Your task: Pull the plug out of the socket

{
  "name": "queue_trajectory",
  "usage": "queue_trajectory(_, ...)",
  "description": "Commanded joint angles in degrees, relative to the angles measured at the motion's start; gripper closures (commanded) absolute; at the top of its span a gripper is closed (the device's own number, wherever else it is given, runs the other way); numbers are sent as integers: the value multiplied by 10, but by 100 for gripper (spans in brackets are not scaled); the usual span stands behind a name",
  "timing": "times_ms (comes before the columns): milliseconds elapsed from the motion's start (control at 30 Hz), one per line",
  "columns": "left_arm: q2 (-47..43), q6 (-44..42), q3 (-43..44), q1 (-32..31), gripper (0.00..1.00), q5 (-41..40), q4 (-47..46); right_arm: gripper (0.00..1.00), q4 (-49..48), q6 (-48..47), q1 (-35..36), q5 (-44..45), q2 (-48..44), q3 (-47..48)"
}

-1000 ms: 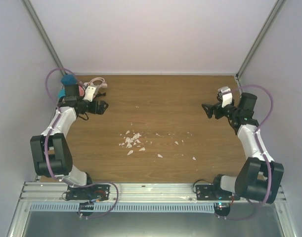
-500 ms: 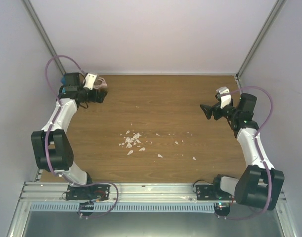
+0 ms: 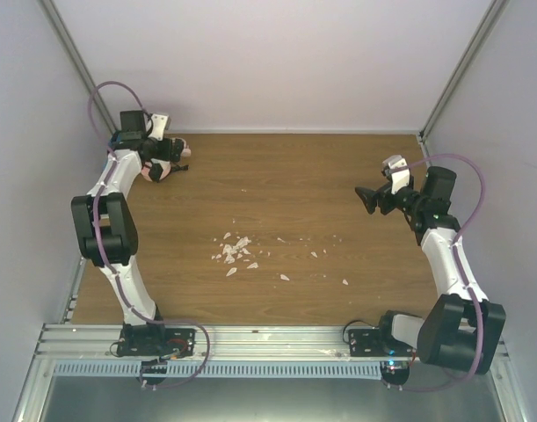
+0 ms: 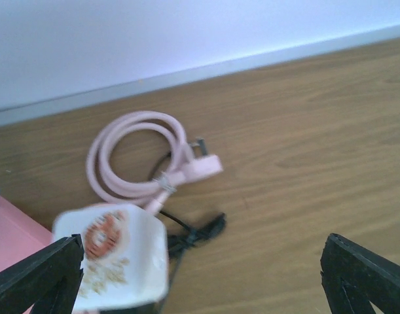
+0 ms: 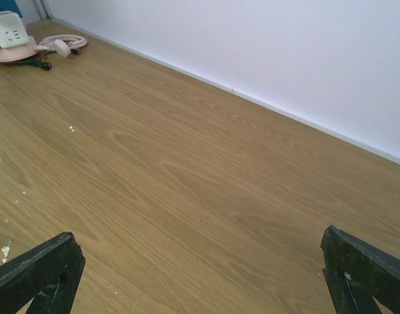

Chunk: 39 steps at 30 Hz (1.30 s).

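Left gripper: fingers spread wide, gripping nothing. Wrist frame is blurred.
- Plug, a white cube with orange print on top, sits low in the wrist view right beside the picture-left finger. Can't tell if they touch.
- Plug is seated on the socket, a pink slab showing from under it at the left edge of the frame.
- Thin black cable comes out from beside the plug toward the gap between the fingers.
- Past that, a pink cord lies coiled in a loop. Its pronged end lies free on the wood, near the back wall.
- Top view: left arm is stretched into the far-left corner of the table, with the gripper over the socket there.

Right gripper: fingers also wide apart, holding nothing.
- Only bare wood is under it in its wrist view.
- Plug and socket show small at the top-left of that frame, well apart from it, with the pink cord just beside them.
- Top view: it hangs over the right side of the table, pointing left.

White crumbs are scattered mid-table between the two arms.
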<state>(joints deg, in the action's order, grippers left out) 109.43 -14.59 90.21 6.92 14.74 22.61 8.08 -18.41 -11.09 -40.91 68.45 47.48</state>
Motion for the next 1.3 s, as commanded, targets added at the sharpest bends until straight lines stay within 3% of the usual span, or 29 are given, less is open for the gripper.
queue_trajectory(0,56,11,82,28,2,-20,8,0,6,-12,4,-14,-6,8)
queue_trajectory(267,135,0,154,46,5,-28,36,0,8,-14,2,-12,-3,10)
queue_trajectory(600,167,-8,154,51,11,4,45,0,12,-15,2,-14,7,14)
queue_trajectory(867,171,-18,141,51,21,7,49,0,13,-15,2,-15,7,14)
queue_trajectory(1133,173,-31,135,47,34,-7,50,0,13,-15,1,-15,8,15)
queue_trajectory(1267,175,-37,133,42,34,-29,50,0,15,-17,1,-15,7,15)
